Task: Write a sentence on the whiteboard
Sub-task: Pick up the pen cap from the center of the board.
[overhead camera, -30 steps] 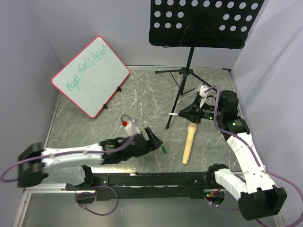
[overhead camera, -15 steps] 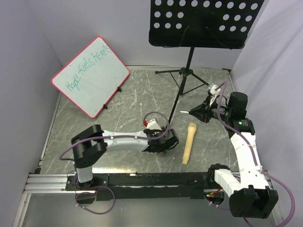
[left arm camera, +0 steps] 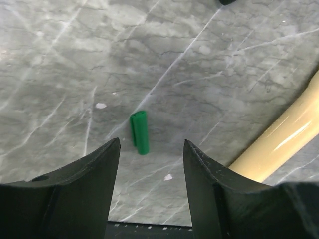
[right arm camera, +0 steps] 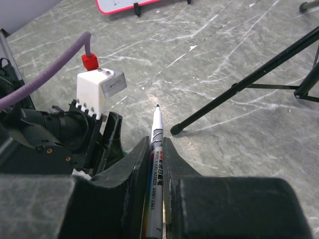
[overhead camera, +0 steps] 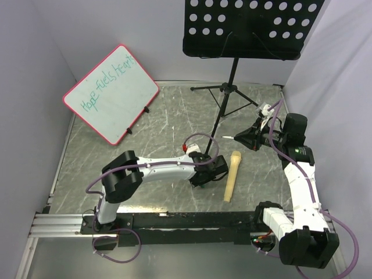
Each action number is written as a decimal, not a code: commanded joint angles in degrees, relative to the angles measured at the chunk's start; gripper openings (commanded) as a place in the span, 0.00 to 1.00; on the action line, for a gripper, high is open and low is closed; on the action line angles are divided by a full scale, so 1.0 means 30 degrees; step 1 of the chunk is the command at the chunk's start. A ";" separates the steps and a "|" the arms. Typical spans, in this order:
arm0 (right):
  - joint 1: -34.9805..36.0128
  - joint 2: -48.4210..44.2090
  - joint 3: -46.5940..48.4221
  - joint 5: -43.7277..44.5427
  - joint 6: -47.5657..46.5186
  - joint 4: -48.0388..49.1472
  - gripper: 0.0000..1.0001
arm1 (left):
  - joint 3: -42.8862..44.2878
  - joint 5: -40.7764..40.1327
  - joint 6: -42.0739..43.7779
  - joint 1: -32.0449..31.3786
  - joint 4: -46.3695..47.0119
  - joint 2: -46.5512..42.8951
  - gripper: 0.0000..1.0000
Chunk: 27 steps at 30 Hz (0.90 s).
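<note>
Marble tbl [overhead camera: 174, 119], whiteboard [overhead camera: 110, 93], lilac walls [overhead camera: 116, 23]

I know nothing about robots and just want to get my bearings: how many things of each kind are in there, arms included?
Robot arms: 2
Whiteboard: 1
Music stand: 1
Marker pen: 1
Green pen cap: 1
Cream-coloured stick: 1
Total: 7

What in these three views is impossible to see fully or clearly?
- Green cap: top view, the left end effector covers most or all of it.
- Whiteboard: right wrist view, cut off by the top edge; only a corner shows.
- Marker: right wrist view, rear hidden inside the right end effector; barrel print too small.
- Beige stick: left wrist view, cut off by the right edge.
</note>
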 commanded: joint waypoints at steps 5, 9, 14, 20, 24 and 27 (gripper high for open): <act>-0.0317 0.0039 -0.0147 -0.0779 -0.0329 0.0081 0.00 | 0.1282 0.0462 0.0841 0.0172 -0.1488 0.1095 0.56; -0.0376 0.0069 -0.0119 -0.0867 -0.0300 0.0052 0.00 | 0.1512 0.0640 0.1251 0.0436 -0.1307 0.1241 0.54; -0.0493 -0.0048 -0.0177 -0.0838 -0.0300 0.0052 0.00 | 0.1397 0.1108 0.2012 0.0845 -0.0637 0.1621 0.45; -0.0581 0.0010 -0.0177 -0.0955 -0.0270 0.0052 0.00 | 0.2362 0.1694 0.2570 0.0993 -0.1455 0.2794 0.41; -0.0639 0.0010 -0.0206 -0.1014 -0.0242 0.0110 0.00 | 0.2246 0.2075 0.2716 0.0993 -0.1193 0.3027 0.35; -0.0698 -0.0019 -0.0177 -0.1014 -0.0271 0.0080 0.00 | 0.2538 0.2309 0.2484 0.0993 -0.1601 0.3466 0.29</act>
